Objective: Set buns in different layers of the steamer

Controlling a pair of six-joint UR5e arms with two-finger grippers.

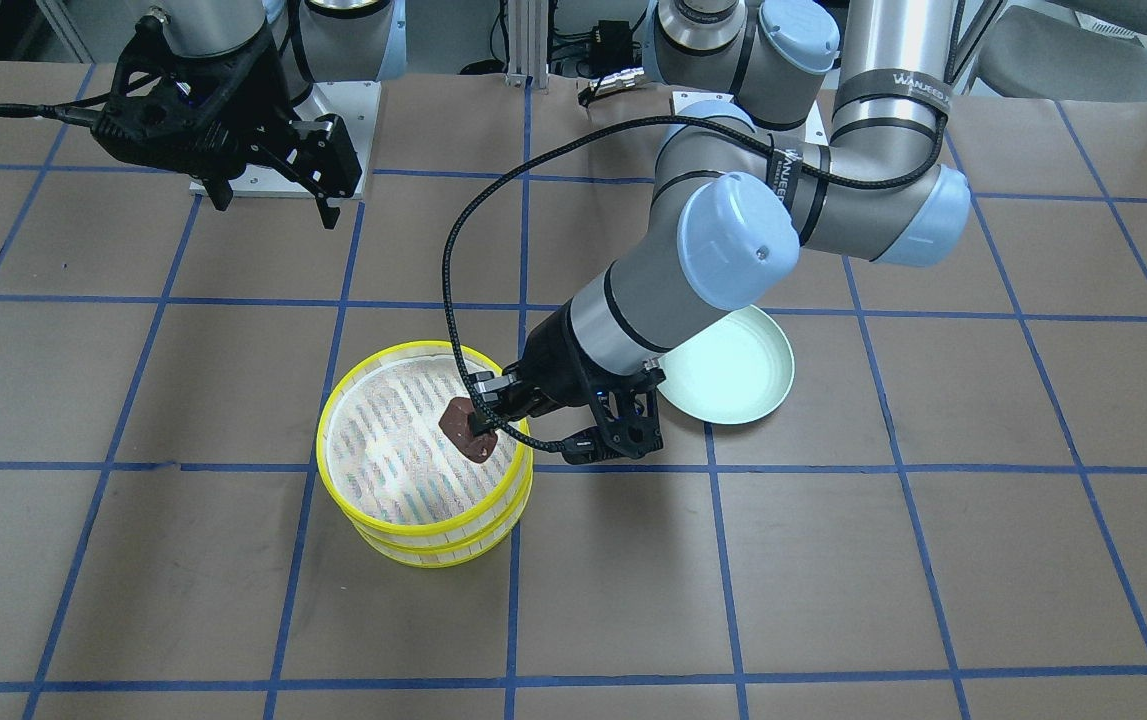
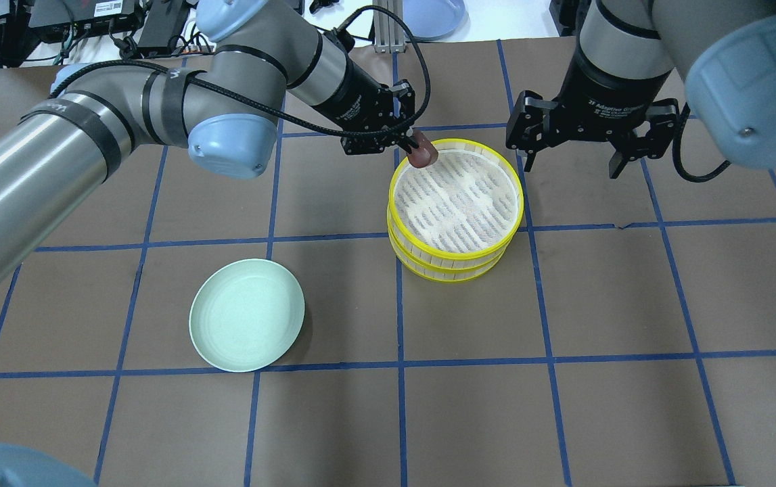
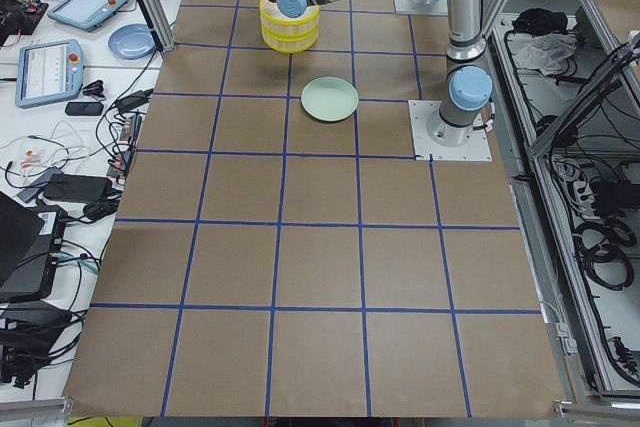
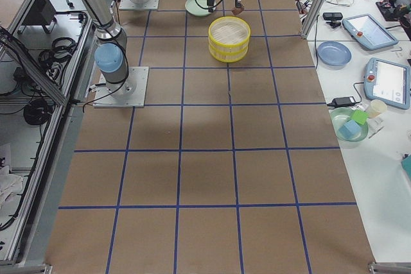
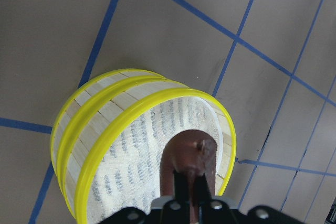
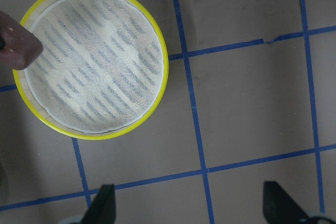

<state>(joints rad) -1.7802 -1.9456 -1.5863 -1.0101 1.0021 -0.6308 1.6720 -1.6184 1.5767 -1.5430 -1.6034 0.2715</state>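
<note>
Left fingers [image 5: 179, 192] are shown clenched on the reddish-brown bun [image 2: 423, 154], which is held in the air over the edge of the top steamer layer [image 2: 521, 203], on the side nearest the left arm. That layer is stacked squarely on the lower layer [image 2: 455, 272], near the middle of the desk [image 2: 563, 406]. Its white slatted base is seen bare. The cream-white bun cannot be found in any view, and the inside of the lower layer is hidden by the tray above it.

The step in hand is judged to be the placing of the brown bun in the upper tray. A short move inward, past the yellow rim, is called for, then an immediate release of the fingers from well above the slats. The rim below the bun is judged the main hazard, since a low pass could knock the stack askew.

Right fingers [image 2: 530, 159] are spread and grasp nothing, hanging just beyond the stack's other side, out of the path. The pale green plate [image 2: 247, 315] lies well apart from the trays.
</note>
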